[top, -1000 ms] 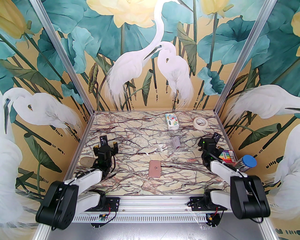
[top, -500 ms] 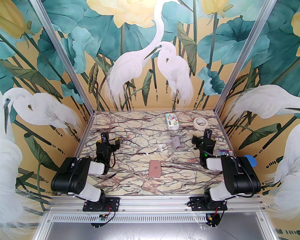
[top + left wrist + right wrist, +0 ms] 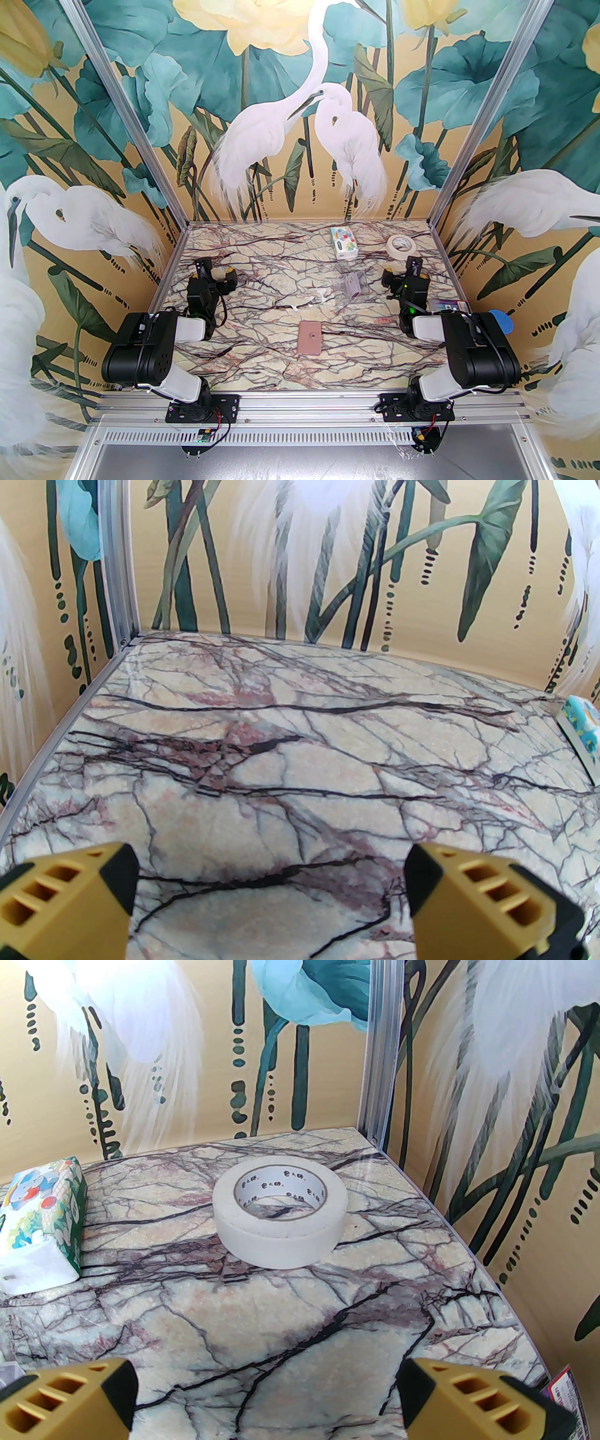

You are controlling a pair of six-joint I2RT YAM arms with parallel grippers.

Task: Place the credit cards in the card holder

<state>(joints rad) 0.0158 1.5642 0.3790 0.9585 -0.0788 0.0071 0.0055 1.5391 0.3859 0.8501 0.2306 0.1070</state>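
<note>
With left claw [image 3: 269, 862] and right claw [image 3: 267, 1372] wide and empty, might bump the cards [image 3: 351, 283] at 1 o'clock from the holder [image 3: 310, 338] and scatter them.

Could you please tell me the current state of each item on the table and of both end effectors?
Card holder: folded shut, lying flat.
Cards: at the clear stand, apart from the holder; too small to tell more.
Tape roll: lying flat, untouched.
Tissue pack: lying flat, untouched.
Left end effector: open, empty, over bare table.
Right end effector: open, empty, facing the tape roll.
</note>
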